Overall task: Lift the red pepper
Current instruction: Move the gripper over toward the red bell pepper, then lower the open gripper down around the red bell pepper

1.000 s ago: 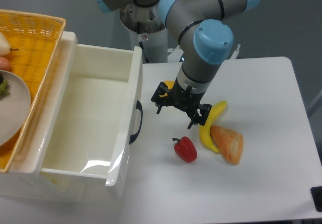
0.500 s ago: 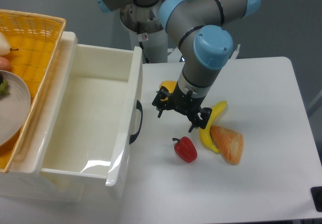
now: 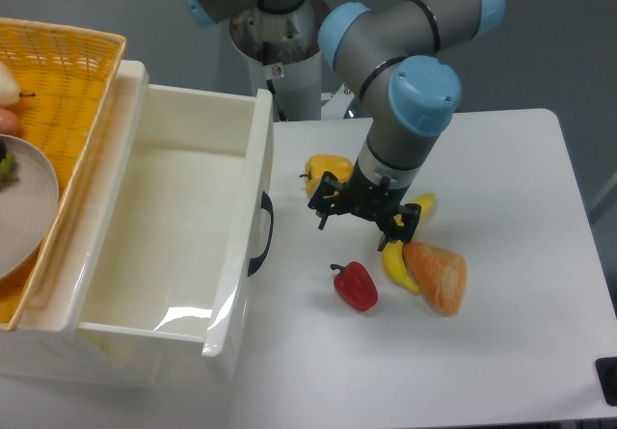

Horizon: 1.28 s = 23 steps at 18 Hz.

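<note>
Off to my left an open white drawer is showing nothing inside but bare white floor. Past its far side a yellow wicker basket is holding a grey plate, and a pale fruit and a reddish one are peeking in at the picture's edge, too cropped for me to name.

I am holding my gripper above the table with its two fingers spread apart and nothing between them. The red pepper is lying on the table just below my fingertips in the picture, stem pointing toward the drawer, and I am not touching it. A banana is lying just right of me, partly behind my right finger, with a piece of bread touching its lower end. A yellow pepper is sitting just behind me on the left.

Compared with a second ago, I am standing further to the right and a little lower, so the yellow pepper, then mostly hidden behind my wrist, is now showing almost whole. The red pepper, banana and bread are lying where they were.
</note>
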Each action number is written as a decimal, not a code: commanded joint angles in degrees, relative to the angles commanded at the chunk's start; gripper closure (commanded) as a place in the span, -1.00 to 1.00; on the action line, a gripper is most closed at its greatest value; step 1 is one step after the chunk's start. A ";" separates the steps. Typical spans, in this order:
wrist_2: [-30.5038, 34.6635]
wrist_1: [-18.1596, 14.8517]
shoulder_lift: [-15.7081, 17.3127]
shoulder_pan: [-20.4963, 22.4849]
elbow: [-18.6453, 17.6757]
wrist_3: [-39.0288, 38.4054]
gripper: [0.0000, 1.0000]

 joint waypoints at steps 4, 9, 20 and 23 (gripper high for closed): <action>0.00 -0.09 -0.35 0.71 -0.09 -6.31 -1.00; 0.00 0.18 -2.46 0.80 -0.27 -13.28 -1.00; 3.69 2.20 -7.65 -1.05 0.26 -30.67 -1.00; 3.69 2.20 -7.65 -1.14 0.18 -36.11 -1.00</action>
